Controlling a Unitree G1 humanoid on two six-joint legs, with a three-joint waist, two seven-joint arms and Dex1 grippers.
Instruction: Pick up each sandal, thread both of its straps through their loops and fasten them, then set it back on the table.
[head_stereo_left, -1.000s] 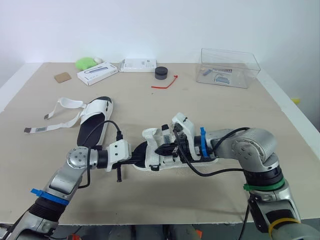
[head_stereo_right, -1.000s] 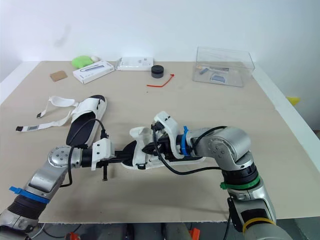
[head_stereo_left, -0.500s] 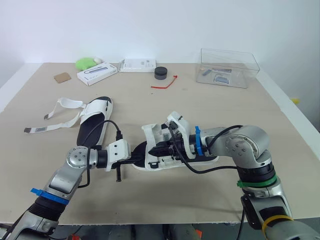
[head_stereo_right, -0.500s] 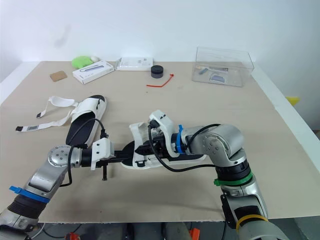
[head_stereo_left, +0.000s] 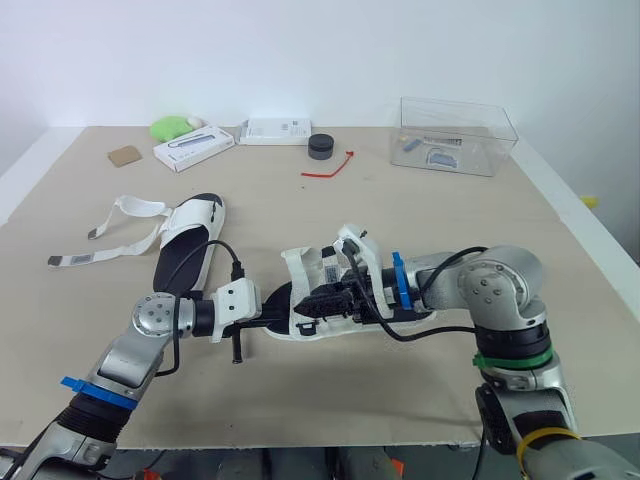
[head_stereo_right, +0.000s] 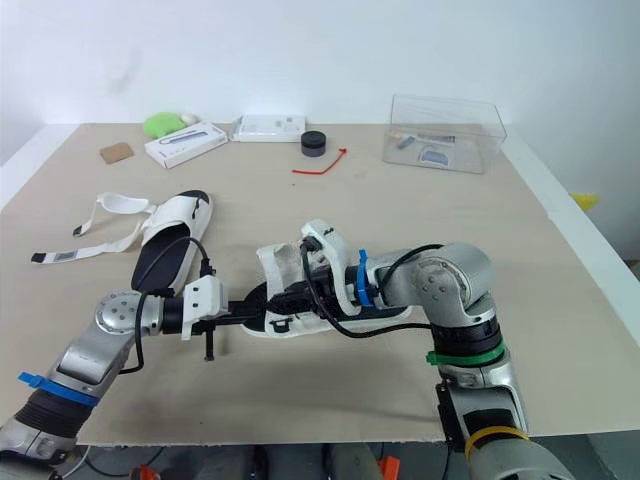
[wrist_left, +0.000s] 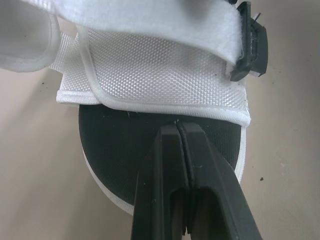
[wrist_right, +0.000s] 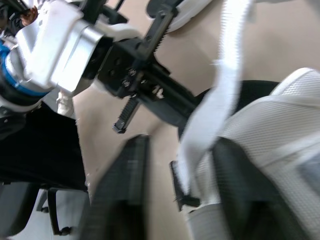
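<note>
Both left gripper (head_stereo_left: 277, 313) and right gripper (head_stereo_left: 326, 300) reach sandal (head_stereo_left: 306, 268).

Bright, even light falls on the flat beige table (head_stereo_left: 420, 230), leaving only soft, pale shadows under the arms. Around the right gripper (wrist_right: 182, 150) the picture is smeared and blurry, even the white woven strap (wrist_right: 222, 95) between its fingers. Close to the left gripper (wrist_left: 180, 129) everything looks sharp.
</note>
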